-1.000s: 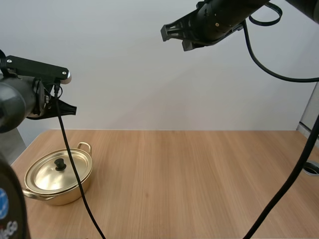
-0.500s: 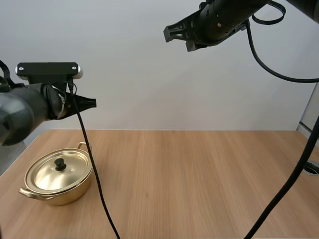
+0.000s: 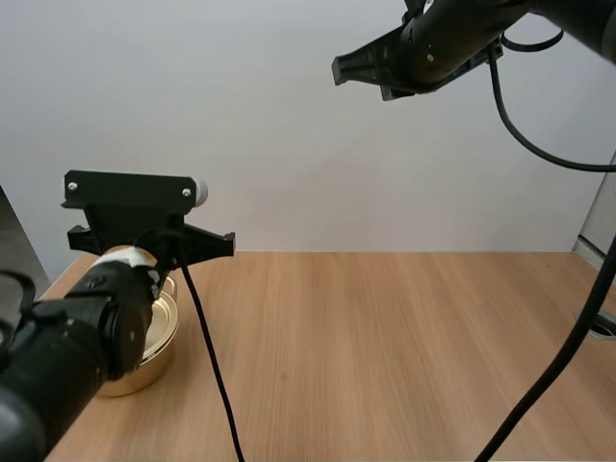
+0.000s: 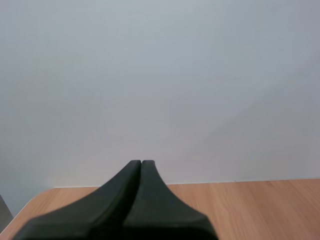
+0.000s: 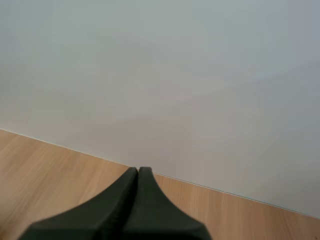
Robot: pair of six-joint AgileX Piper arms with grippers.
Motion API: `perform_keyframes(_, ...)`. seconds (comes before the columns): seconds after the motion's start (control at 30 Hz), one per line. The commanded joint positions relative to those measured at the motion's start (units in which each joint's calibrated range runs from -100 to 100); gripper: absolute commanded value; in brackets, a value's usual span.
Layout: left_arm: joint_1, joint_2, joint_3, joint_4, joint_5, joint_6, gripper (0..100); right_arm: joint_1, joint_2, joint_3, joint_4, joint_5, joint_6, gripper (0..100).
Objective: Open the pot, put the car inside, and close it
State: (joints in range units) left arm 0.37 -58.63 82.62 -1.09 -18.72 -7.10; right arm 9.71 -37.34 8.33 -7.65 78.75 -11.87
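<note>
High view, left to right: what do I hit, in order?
pot, partly hidden → left pincer, shut → right pincer, shut and raised high

My right gripper [image 5: 138,171] is closed, both black fingers lying flat together as one dark wedge. Just past the tips there's the wooden table [image 5: 45,175], its far edge running at a slant, and beyond it a plain pale wall [image 5: 160,75].
</note>
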Motion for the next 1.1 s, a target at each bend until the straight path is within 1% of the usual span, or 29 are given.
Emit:
perform_keyframes(0.0,-0.90,-6.50,9.07,-0.61,-4.08,-0.04,0,0.02,-0.09,7.53,-3.92,-5.58,2.44,0)
perform_keyframes(0.07,-1.75,-8.95,11.46,-2.20,-5.57,0.17,0,0.02,-0.09,12.68,-4.82,-8.88,4.16,0)
perform_keyframes(0.13,-2.56,-11.61,13.51,-2.13,-5.24,1.32,0,0.02,-0.23,17.66,-4.96,-12.25,6.10,0)
perform_keyframes(0.2,-3.07,-14.01,15.75,-2.13,-4.88,1.74,0,0.02,-0.92,23.30,-5.10,-17.41,7.42,0)
perform_keyframes(0.33,-3.07,-20.09,17.38,-2.95,-3.16,1.46,0,-1.16,-3.08,32.87,-5.33,-28.32,7.65,0)
perform_keyframes(0.37,-3.07,-21.91,17.38,-2.93,2.91,1.23,0,-1.74,-3.62,35.00,-5.33,-30.56,7.79,0)
perform_keyframes(0.53,-2.99,-29.81,17.38,-2.93,17.93,1.23,0,-4.13,-4.60,43.35,-5.33,-39.64,7.79,0)
perform_keyframes(0.7,-2.61,-36.30,17.38,-2.93,30.11,1.23,0,-4.62,-4.48,50.00,-7.25,-48.42,7.79,0)
perform_keyframes(0.9,-2.47,-41.37,17.38,-2.93,41.86,1.23,0,-4.62,-9.60,56.43,-6.58,-53.84,7.79,0)
perform_keyframes(0.97,-2.18,-41.37,17.38,-2.93,44.27,1.23,0,-4.71,-12.40,57.48,-4.45,-53.03,7.79,0)
perform_keyframes(1.07,-2.09,-41.37,17.38,-2.81,48.95,1.23,0,-5.34,-16.69,58.87,-4.45,-51.67,7.79,0)
